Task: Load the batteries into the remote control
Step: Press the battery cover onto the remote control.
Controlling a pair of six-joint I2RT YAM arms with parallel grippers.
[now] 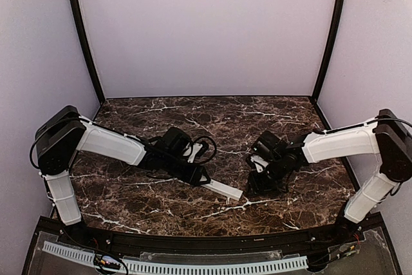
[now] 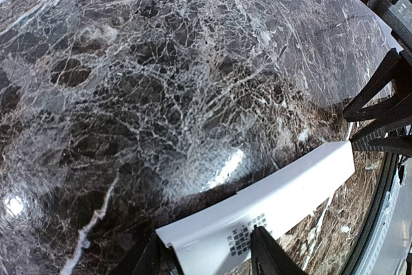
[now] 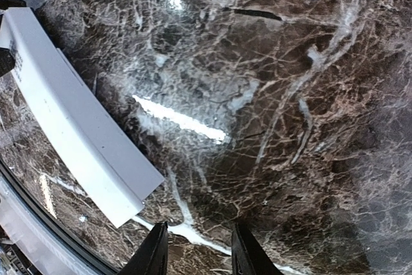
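The remote control [image 1: 223, 189] is a slim white bar lying slantwise near the table's front middle. My left gripper [image 1: 198, 176] is shut on its left end. In the left wrist view the remote control [image 2: 290, 188] runs up to the right, with a dark printed patch [image 2: 243, 236] between my left gripper's [image 2: 206, 252] fingers. My right gripper [image 1: 259, 186] is open and empty just right of the remote's free end. In the right wrist view the remote control [image 3: 71, 114] lies left of my right gripper [image 3: 201, 249]. No batteries are in view.
The dark marble table [image 1: 212, 120] is walled in white at the back and sides. A black rail [image 1: 193, 244] runs along the front edge. The right arm's dark gripper body [image 2: 386, 62] shows at the right edge of the left wrist view.
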